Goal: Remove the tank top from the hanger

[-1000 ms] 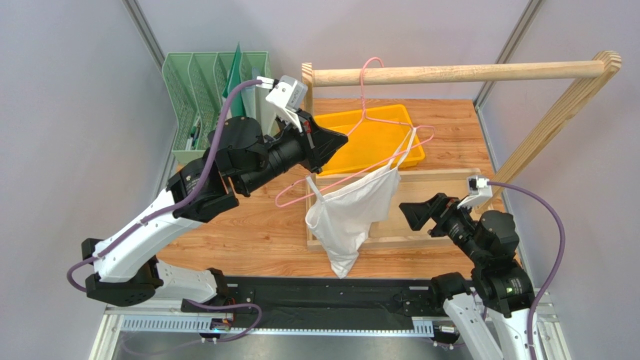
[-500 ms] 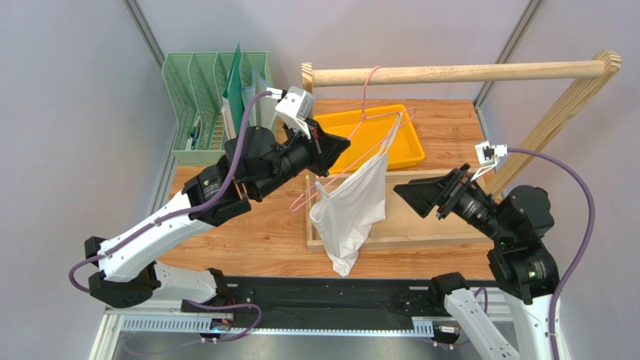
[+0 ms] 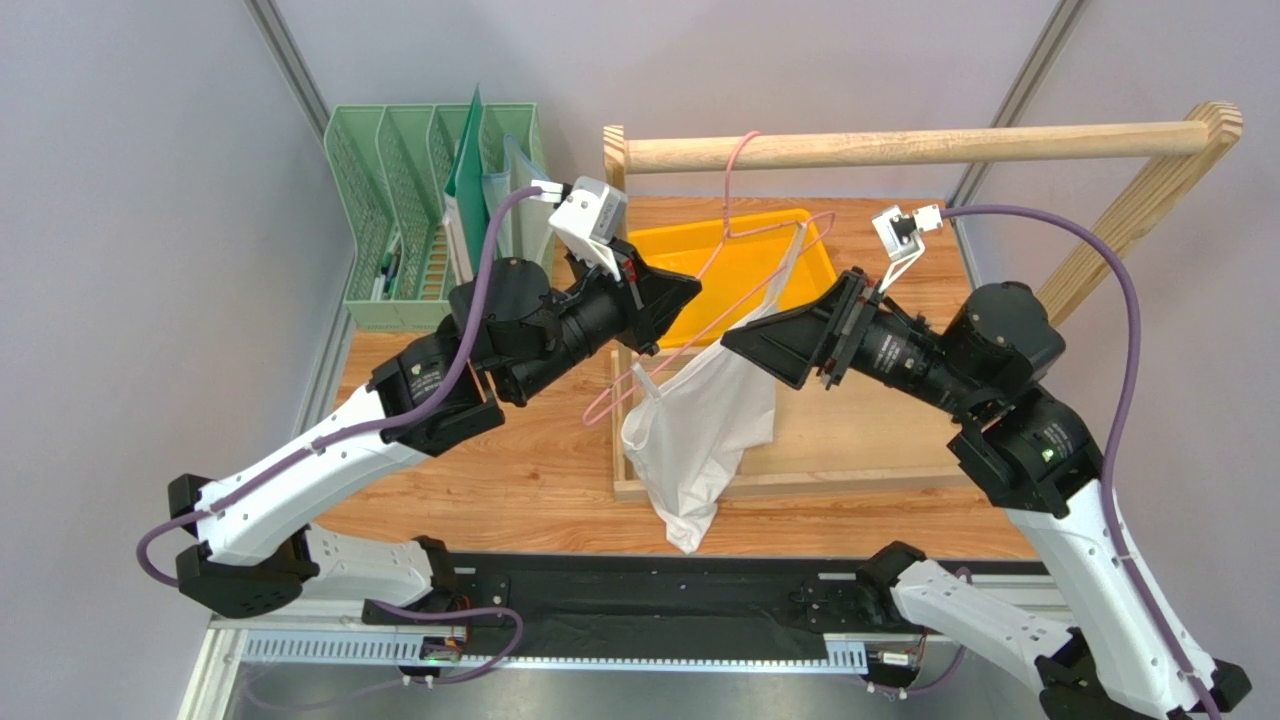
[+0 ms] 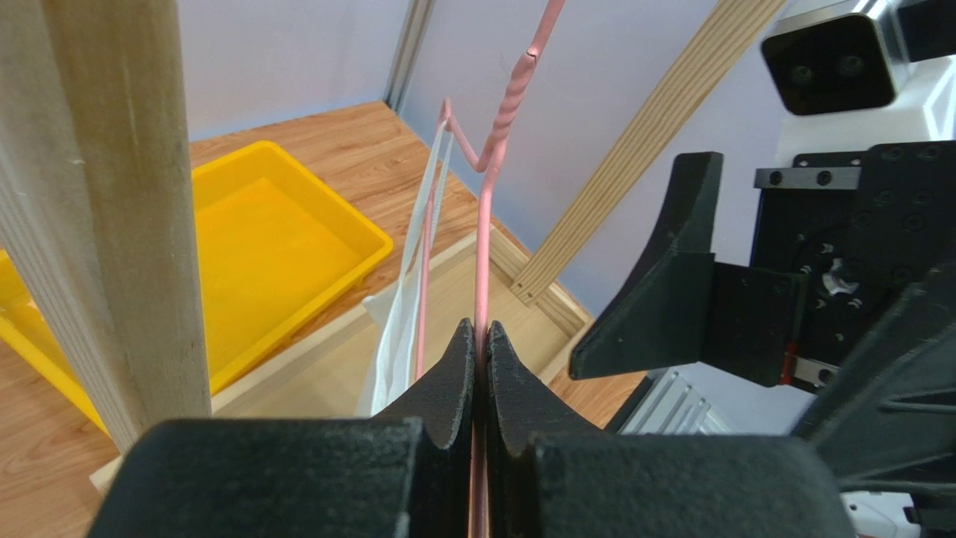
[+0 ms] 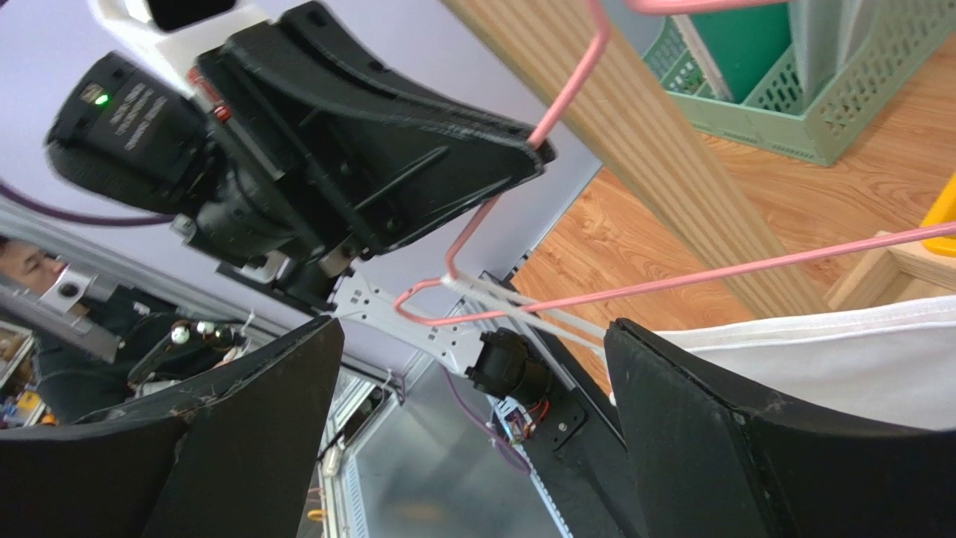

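Observation:
The pink wire hanger [image 3: 730,233] hangs by its hook from the wooden rail [image 3: 917,146], turned at a slant. The white tank top [image 3: 706,428] hangs from it, drooping over the wooden frame base. My left gripper [image 3: 679,288] is shut on the hanger's wire, which shows pinched between its fingers in the left wrist view [image 4: 480,336]. My right gripper [image 3: 747,342] is open, its tips right beside the tank top's upper part. In the right wrist view the hanger [image 5: 673,286] and the tank top [image 5: 819,353] lie between its spread fingers [image 5: 718,426].
A yellow tray [image 3: 706,285] sits behind the hanger on the wooden table. A green slotted organiser [image 3: 413,203] stands at the back left. The wooden rail frame's upright [image 3: 1120,225] slants down on the right, its base board [image 3: 842,465] under the garment.
My right arm has risen and swung left, bringing its open gripper up against the tank top. The left gripper has kept its hold on the hanger, which turned a little earlier.

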`<action>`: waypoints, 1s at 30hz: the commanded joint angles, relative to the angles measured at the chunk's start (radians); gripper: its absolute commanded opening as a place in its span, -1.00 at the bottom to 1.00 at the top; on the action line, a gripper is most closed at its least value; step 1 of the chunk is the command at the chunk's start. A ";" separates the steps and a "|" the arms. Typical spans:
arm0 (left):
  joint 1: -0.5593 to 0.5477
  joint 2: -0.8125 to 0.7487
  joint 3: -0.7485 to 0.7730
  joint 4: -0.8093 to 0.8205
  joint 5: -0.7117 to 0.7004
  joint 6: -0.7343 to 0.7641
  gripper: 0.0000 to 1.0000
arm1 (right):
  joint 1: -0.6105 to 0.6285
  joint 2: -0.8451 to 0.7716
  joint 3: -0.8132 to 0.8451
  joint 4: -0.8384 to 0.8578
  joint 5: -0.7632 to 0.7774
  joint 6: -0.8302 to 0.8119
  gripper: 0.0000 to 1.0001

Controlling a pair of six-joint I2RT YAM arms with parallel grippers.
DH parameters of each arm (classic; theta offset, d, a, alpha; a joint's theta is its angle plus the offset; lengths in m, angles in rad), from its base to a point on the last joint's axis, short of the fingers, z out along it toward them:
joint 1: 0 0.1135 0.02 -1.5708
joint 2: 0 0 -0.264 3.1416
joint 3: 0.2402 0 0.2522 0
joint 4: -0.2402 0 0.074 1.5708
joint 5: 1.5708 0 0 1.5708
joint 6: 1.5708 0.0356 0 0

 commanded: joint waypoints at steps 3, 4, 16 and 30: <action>-0.008 -0.009 -0.008 0.024 -0.009 -0.001 -1.00 | 0.027 -0.009 0.032 0.018 0.178 -0.006 0.87; -0.008 -0.009 -0.008 0.023 -0.010 -0.001 -1.00 | 0.027 -0.008 0.031 0.026 0.179 -0.002 0.86; -0.008 -0.001 -0.017 0.029 -0.005 -0.004 -1.00 | 0.030 0.027 0.038 0.067 0.225 0.068 0.63; -0.008 -0.007 -0.020 0.029 0.007 0.004 -1.00 | 0.046 0.069 0.037 0.058 0.290 0.032 0.51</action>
